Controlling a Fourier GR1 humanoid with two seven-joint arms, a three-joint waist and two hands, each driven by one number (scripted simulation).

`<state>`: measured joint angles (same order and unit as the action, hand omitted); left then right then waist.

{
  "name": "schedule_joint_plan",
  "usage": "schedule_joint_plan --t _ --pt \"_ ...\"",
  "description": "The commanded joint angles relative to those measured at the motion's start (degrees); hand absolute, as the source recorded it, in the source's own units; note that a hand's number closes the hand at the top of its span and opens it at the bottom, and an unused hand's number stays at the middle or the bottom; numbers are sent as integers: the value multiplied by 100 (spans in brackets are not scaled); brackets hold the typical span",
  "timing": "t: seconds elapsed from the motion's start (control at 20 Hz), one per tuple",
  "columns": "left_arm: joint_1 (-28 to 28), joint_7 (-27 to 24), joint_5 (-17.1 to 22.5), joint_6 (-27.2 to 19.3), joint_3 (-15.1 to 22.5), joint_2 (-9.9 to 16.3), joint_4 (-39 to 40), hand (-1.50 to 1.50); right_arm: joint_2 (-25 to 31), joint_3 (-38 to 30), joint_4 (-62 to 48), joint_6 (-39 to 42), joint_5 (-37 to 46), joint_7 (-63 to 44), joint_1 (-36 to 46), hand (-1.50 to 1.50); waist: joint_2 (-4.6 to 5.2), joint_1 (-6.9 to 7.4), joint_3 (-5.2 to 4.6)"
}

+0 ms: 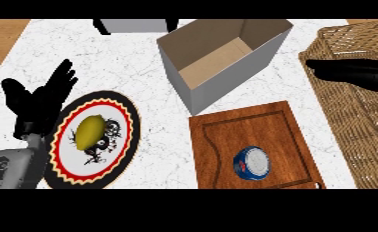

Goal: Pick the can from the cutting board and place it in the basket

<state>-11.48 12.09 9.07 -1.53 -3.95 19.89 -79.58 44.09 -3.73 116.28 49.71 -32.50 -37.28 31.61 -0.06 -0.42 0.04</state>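
One blue round can (252,163) stands on the brown wooden cutting board (255,126), untouched. Woven wicker basket (347,121) at right, right hand (345,72) over it, fingers indistinct. Left hand (38,101) spread open beside patterned plate (122,141).

1. Your left hand (37,101) is solid black with a matte finish, from the palm out through its long, slim fingers (63,78) and its thicker thumb.
2. Below it you see a short black wrist section, then the left forearm (16,168), a grey, blocky casing with darker grey panel marks on its face.
3. Your right hand (347,72) is the same plain black; only a smooth, rounded, tapering part shows, and no grey forearm is in view behind it.
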Motion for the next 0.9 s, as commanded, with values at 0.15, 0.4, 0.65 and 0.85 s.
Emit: schedule_joint_plan --t 0.15,0.4,0.65,0.85 --pt "383 -291 -63 179 -45 -49 -89 0 -1327 -246 876 456 1789 1076 -1704 -150 5 30 9" --pt "-230 -101 -140 161 -120 -72 362 0 -2462 610 686 251 3707 1808 -1773 -150 26 59 3" --pt "-70 26 -111 247 -142 -73 33 0 -2915 848 -115 -297 4567 2860 -1926 -150 15 74 1" --pt "146 -116 -85 373 -203 -117 -22 0 -2986 1645 -551 -740 5840 3524 -2271 -150 13 74 0"
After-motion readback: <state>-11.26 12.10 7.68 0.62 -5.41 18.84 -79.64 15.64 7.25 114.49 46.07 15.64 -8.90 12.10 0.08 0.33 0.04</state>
